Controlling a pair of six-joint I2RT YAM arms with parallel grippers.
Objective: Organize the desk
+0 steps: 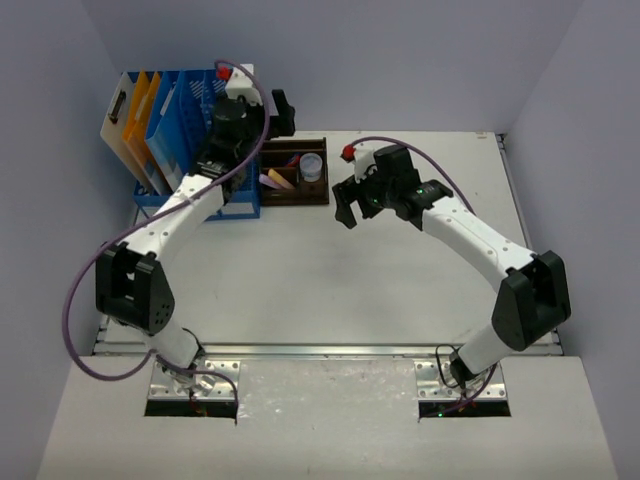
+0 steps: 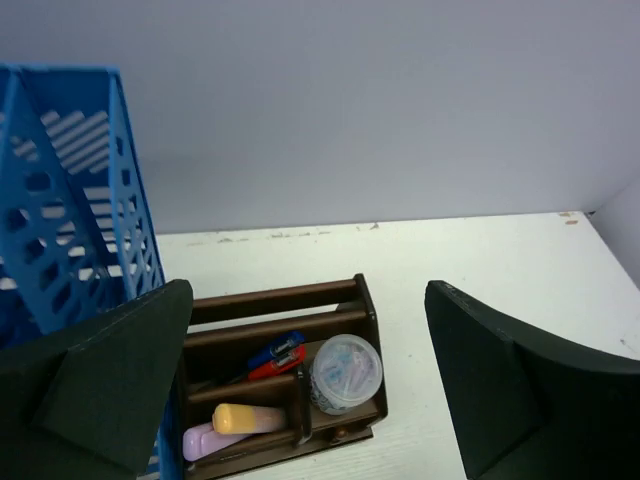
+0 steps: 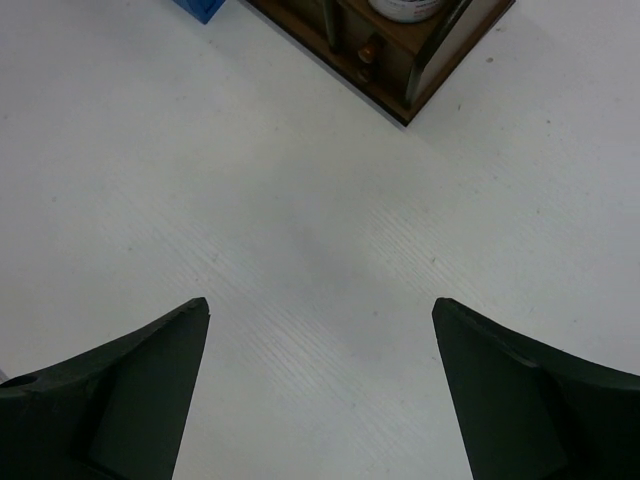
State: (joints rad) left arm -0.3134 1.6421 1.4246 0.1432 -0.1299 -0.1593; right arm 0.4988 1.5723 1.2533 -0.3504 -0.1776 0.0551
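From above, the off-white desk (image 1: pixel 300 290) lies between pale grey walls, with a silver rail along its near edge. At far left stand a blue file rack (image 1: pixel 185 115) and a wooden tray (image 1: pixel 295 188). The left gripper (image 1: pixel 283 112) hangs near them, and the right gripper (image 1: pixel 347 205) is near the tray.

Left wrist: jaws spread wide and empty, with the tray below.

Right wrist: jaws wide apart, holding nothing, over bare desk.

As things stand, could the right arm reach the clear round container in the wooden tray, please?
Probably yes. The right gripper is open just beside the tray, with bare desk between, and the container sits at that end. The left gripper hovering above may crowd it.
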